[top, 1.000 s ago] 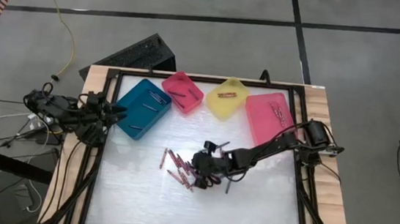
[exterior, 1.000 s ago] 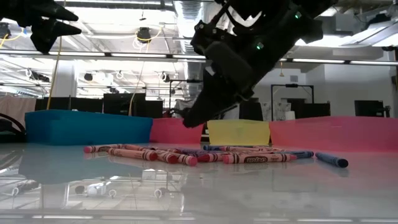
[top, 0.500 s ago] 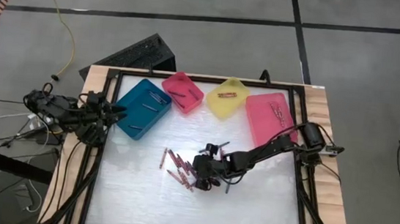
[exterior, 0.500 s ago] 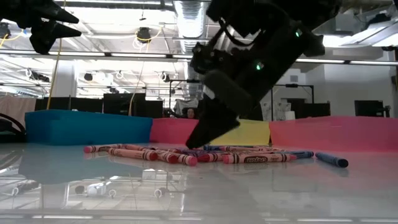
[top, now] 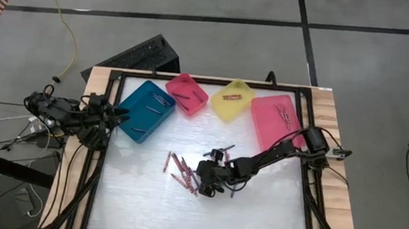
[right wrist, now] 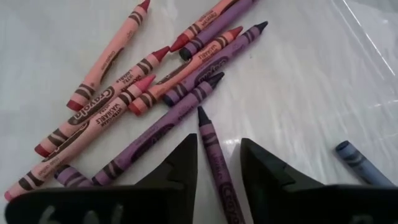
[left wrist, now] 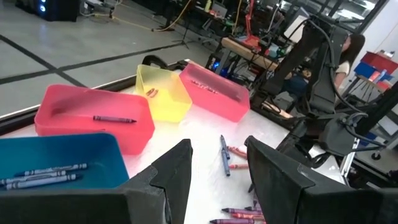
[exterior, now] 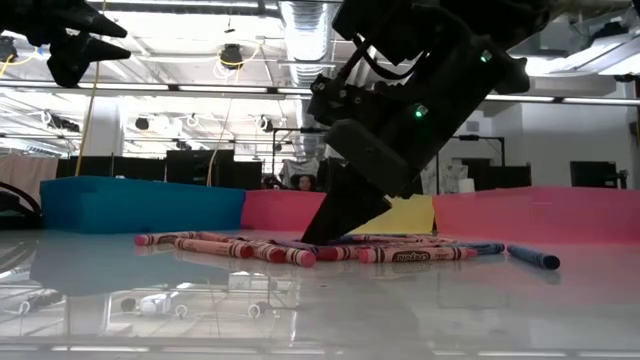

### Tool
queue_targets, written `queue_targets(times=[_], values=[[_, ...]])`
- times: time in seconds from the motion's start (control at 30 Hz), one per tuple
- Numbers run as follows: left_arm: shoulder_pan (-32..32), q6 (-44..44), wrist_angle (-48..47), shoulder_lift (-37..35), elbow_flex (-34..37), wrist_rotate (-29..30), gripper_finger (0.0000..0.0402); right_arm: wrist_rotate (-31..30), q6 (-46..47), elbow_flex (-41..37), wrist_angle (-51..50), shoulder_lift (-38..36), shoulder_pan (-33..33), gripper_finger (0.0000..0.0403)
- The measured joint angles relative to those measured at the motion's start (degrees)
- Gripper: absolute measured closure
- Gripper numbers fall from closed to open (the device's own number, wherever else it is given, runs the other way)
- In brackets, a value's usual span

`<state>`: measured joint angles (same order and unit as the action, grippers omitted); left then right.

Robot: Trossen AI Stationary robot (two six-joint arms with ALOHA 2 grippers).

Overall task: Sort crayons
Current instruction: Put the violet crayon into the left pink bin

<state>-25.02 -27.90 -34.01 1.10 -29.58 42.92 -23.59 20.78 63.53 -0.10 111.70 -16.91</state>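
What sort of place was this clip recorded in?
Probably a robotics lab or workshop: the table stands on an open concrete floor, exposed ceiling lights and ducts run overhead, and benches with equipment and cables fill the room behind.

The right gripper [top: 203, 180] reaches low over mid-table with jaws parted, while the left gripper [top: 123, 113] waits, jaws apart.
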Motion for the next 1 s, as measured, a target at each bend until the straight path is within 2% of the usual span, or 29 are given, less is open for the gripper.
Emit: queue_targets(times=[0.13,0.5,0.63,0.77,1.0], values=[[0.00,0.11,-0.02,0.00,0.00,0.07,0.0256,-0.14,1.13,0.09,-2.40,0.00,0.40,0.0299],[-0.01,-0.46,-1.78,0.00,0.00,1.16,0.0256,-0.55,1.22,0.14,-6.40,-0.11,0.94,0.0395],[-0.01,-1.38,-2.89,0.01,0.00,1.58,0.0256,-0.54,0.59,0.05,-5.82,-0.61,1.29,0.0393],[-0.02,-1.32,-2.83,0.02,0.00,1.96,0.0256,-0.14,-3.81,-0.23,-5.25,-2.20,2.24,0.0395],[-0.02,-1.01,-3.73,0.00,0.00,2.63,0.0256,-0.57,-9.33,-0.26,-4.12,-8.21,6.86,0.0398]])
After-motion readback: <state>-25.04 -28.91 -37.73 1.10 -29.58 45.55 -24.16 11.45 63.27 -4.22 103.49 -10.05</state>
